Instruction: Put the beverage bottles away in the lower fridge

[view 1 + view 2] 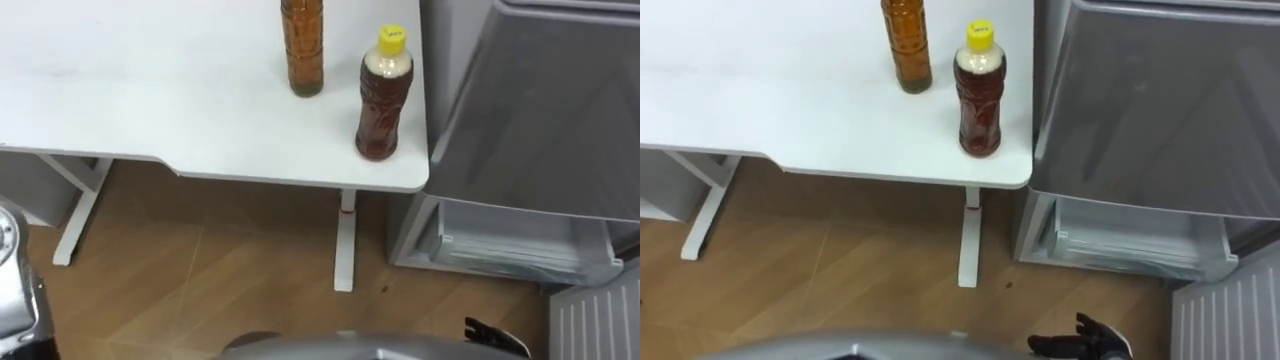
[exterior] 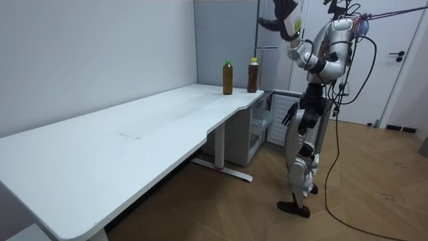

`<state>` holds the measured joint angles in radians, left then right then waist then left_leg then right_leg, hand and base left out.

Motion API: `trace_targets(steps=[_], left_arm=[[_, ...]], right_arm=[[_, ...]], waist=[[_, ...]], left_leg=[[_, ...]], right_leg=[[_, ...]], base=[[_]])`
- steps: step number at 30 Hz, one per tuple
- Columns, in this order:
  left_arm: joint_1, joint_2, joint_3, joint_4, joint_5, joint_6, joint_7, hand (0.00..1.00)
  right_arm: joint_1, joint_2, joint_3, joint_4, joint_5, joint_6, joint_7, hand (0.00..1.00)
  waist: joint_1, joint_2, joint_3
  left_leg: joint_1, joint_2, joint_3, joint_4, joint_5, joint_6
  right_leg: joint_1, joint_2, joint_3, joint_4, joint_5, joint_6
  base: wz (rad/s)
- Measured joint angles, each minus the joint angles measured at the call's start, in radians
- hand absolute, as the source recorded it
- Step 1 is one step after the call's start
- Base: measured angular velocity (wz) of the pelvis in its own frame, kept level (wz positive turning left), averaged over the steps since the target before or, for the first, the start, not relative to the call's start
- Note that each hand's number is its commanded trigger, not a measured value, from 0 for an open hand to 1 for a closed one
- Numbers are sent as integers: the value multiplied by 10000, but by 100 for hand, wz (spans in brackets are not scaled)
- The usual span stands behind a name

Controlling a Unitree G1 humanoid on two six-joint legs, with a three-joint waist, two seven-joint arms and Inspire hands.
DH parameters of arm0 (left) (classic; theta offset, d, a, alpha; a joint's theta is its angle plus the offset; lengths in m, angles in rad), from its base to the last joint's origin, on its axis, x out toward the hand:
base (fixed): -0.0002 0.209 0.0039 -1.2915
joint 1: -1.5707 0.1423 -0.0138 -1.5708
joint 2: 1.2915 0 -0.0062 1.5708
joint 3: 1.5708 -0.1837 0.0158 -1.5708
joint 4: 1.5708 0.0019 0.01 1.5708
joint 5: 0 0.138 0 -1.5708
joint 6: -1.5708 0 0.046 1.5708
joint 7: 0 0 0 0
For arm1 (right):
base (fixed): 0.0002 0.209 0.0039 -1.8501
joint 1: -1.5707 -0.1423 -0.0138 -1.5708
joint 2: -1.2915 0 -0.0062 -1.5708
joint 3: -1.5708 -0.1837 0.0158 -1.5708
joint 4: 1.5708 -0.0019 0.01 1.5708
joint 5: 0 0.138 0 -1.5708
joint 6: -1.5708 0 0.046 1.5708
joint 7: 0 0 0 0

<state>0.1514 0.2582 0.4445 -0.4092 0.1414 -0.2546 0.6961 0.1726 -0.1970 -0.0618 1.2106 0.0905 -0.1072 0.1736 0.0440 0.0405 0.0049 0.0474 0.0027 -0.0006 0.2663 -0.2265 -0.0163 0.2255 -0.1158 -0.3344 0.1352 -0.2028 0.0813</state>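
Wood floor (image 1: 200, 290) under a white bench (image 1: 180, 110) beside the grey fridge (image 1: 540, 100). The bench carries a yellow-capped bottle (image 1: 383, 95) and a second bottle (image 1: 302, 50). My right hand (image 1: 1085, 347) hangs low, fingers loosely spread.

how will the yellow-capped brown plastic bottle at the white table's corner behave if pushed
The tall yellow-capped brown bottle looks filled to the shoulder, so likely heavy for its size. Upright near a corner of the white table, it could tip or go over the edge if pushed high. Its contoured body should help grip.
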Motion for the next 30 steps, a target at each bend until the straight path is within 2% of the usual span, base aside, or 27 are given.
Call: trace_targets(steps=[2,4,7,11,13,18,22,30], left_arm=[[-9,4,-135,-125,620,-81,-312,0],[-155,4,-624,-189,1244,-77,-730,0],[-461,3,-1316,-273,1584,-76,-1440,0],[-566,2,-1771,-795,1546,-76,-2042,0],[-896,3,-2126,-929,1397,-157,-2313,0],[-1263,-35,-2749,-937,1039,-143,-2830,0],[-1274,-65,-3427,-931,1034,-118,-3410,0],[-1717,-56,-3933,-817,1026,101,-4505,0]], right_arm=[[-19,-51,-139,40,-2,-40,169,0],[-265,-75,-202,392,16,-48,253,0],[-371,-65,-200,526,4,-93,253,0],[-647,9,-182,774,19,-173,254,0],[-711,2,-81,851,9,-247,261,0],[-749,3,21,850,55,-248,285,0],[-791,-19,206,989,139,-247,333,0],[-1131,-34,409,1507,195,-253,260,0]], waist=[[-175,19,-19],[-334,46,-19],[-432,5,-20],[-705,-87,34],[-716,-133,57],[-794,-232,40],[-898,-323,9],[-1002,-379,17]], left_leg=[[3,1,-5,-1,0,0],[13,-2,-29,23,6,-4],[84,-2,-4,30,10,-5],[92,-1,3,12,10,-5],[142,15,90,-33,10,-5],[202,25,241,-152,18,-5],[157,31,272,-147,20,-4],[206,34,314,-165,22,-3]], right_leg=[[-4,0,1,-3,-1,1],[15,1,-5,4,0,1],[18,-1,33,3,-1,1],[0,2,72,-9,-2,3],[-22,4,181,-7,-2,3],[-65,-3,326,-7,-2,2],[-173,-2,359,13,0,1],[-160,-4,476,9,0,1]], base=[[0],[2],[-3],[-1],[-11],[-10],[-2],[-1]])
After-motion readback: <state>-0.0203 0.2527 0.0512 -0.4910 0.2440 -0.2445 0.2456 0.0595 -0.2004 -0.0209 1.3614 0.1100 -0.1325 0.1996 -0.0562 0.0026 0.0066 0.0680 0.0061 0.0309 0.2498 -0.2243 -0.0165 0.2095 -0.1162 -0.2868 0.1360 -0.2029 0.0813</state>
